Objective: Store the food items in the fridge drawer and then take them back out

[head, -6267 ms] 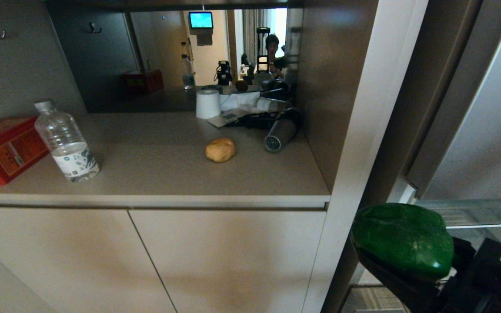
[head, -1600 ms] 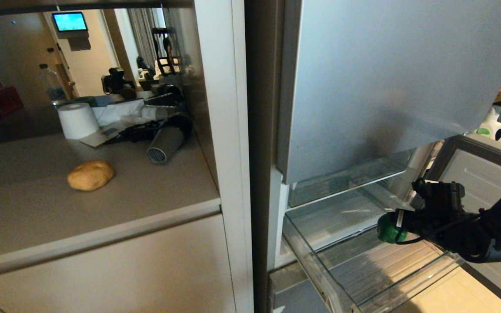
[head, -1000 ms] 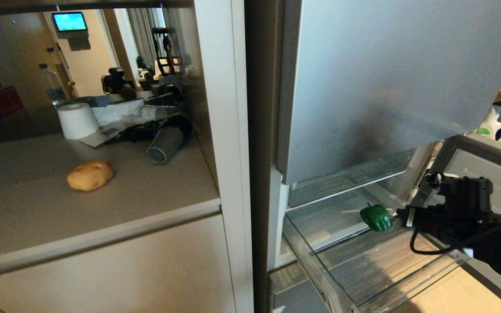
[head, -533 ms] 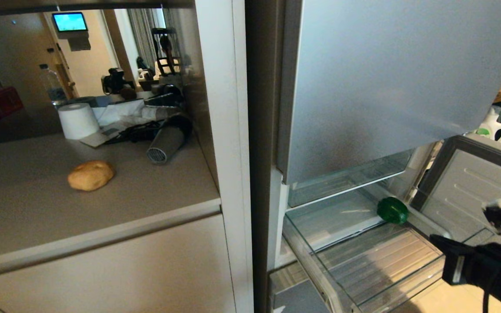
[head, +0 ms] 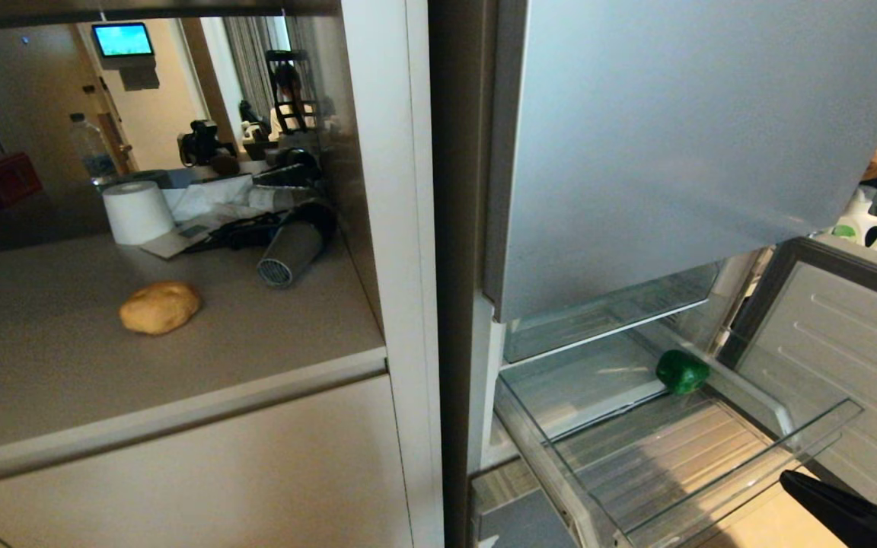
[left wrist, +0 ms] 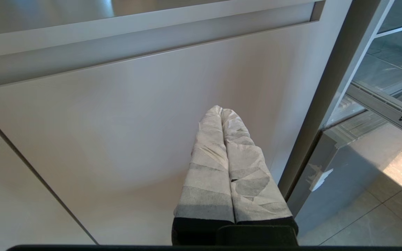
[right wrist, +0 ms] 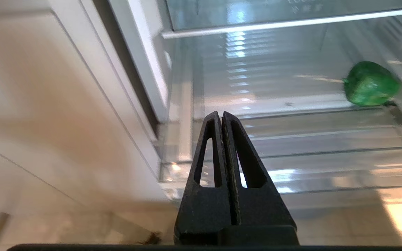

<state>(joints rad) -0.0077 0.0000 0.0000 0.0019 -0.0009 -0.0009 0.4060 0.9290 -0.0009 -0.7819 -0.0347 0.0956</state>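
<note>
The green bell pepper [head: 682,371] lies loose inside the see-through fridge drawer [head: 720,489], far back on its right side; the right wrist view shows the pepper [right wrist: 370,83] and the drawer's ribbed floor [right wrist: 274,80]. The tan potato [head: 159,307] rests on the beige counter [head: 271,335] to the left of the fridge. My right gripper [right wrist: 221,115] is shut and empty, outside the drawer's front wall; only its dark tip [head: 792,481] shows at the lower right of the head view. My left gripper [left wrist: 221,109] is shut and empty, parked facing a beige cabinet door [left wrist: 117,139].
A white paper roll [head: 136,211] and a hair dryer [head: 290,247] sit behind the potato. The silver fridge panel [head: 659,152] hangs above the drawer. A grey panel [head: 842,342] stands at the drawer's right. A white post [head: 400,228] separates counter and fridge.
My right gripper let go of the pepper in the drawer, shut, and drew back out toward the lower right. The pepper lies at the drawer's far right.
</note>
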